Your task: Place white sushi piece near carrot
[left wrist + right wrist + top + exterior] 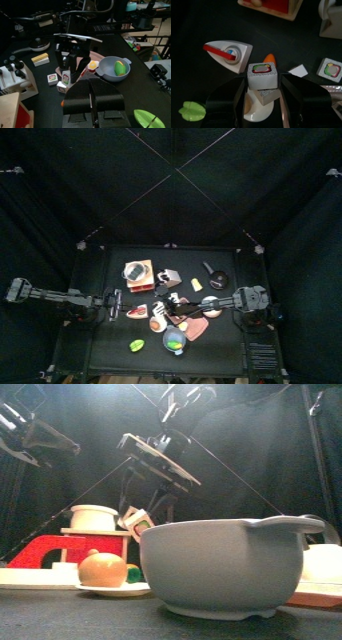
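Observation:
The white sushi piece (262, 75), with green and red around its centre, stands between the fingertips of my right gripper (263, 82). The jaws are closed on the piece. Just behind the piece, the orange tip of the carrot (270, 59) pokes out, almost touching it. In the top view the right gripper (178, 310) is low over the cluttered middle of the table. My left gripper (92, 100) is shut and empty, resting at the left (118, 303).
Close around the right gripper lie a white wedge with a red stripe (228, 51), a second sushi piece (331, 69), a small white triangle (298, 71) and a green leaf (191, 111). A grey bowl (227, 569) stands at the front, and a red and white block (138, 273) behind.

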